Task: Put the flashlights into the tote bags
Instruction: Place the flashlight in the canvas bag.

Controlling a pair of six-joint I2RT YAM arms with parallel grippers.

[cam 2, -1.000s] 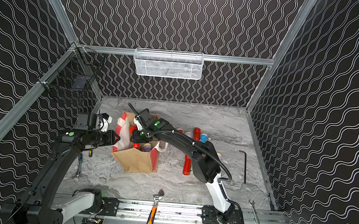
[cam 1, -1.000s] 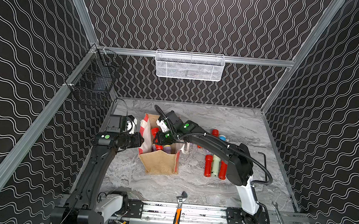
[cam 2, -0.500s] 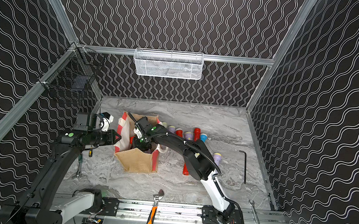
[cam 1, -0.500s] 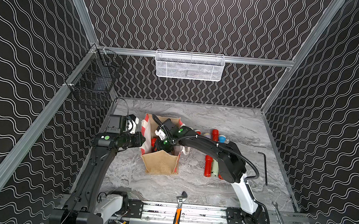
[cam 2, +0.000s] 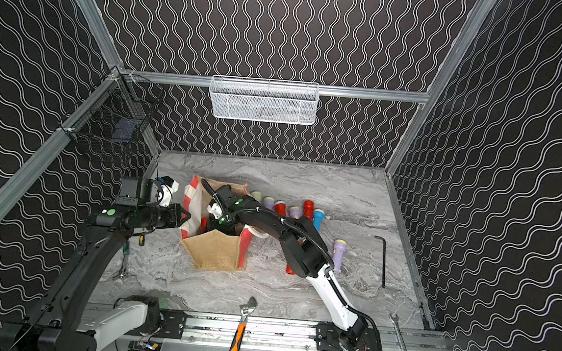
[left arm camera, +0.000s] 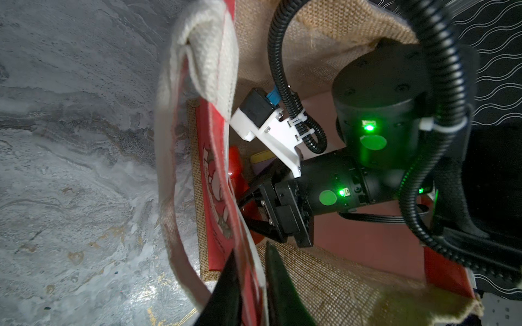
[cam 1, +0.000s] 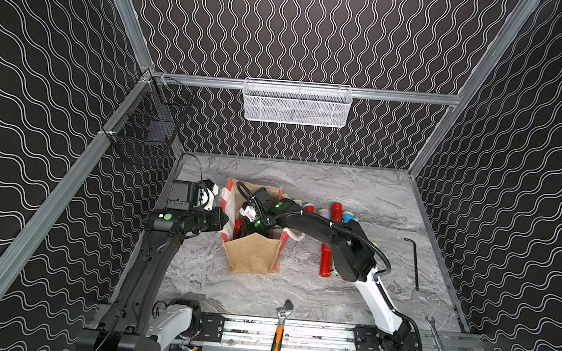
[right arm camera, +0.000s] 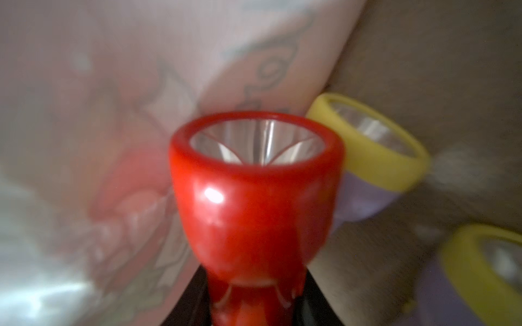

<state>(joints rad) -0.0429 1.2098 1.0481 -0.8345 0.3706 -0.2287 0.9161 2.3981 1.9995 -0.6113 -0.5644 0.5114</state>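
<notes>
The tan jute tote bag [cam 1: 252, 256] [cam 2: 215, 251] stands open at centre left. My left gripper [left arm camera: 252, 288] [cam 1: 225, 221] is shut on its red-and-white striped side panel [left arm camera: 217, 203]. My right gripper [right arm camera: 257, 307] [cam 1: 246, 228] reaches down inside the bag, shut on a red flashlight [right arm camera: 254, 197] [left arm camera: 236, 166] by its handle. Beside it in the bag lie lilac flashlights with yellow rims [right arm camera: 375, 146] [right arm camera: 485, 268]. Right of the bag, more flashlights lie on the table: a row of several [cam 2: 280, 206], a blue one [cam 2: 318, 217], a lilac one [cam 2: 339, 253] and a red one [cam 1: 325, 260].
An orange-handled wrench [cam 1: 277, 333] and a spanner [cam 1: 439, 348] lie by the front rail. A black hex key [cam 1: 415, 262] lies at the right. A white mesh basket [cam 1: 297, 104] hangs on the back wall, a black wire basket [cam 1: 146, 128] on the left wall.
My right gripper has gone from above the bag's mouth down into the bag with the red flashlight. My left gripper has tightened on the side panel.
</notes>
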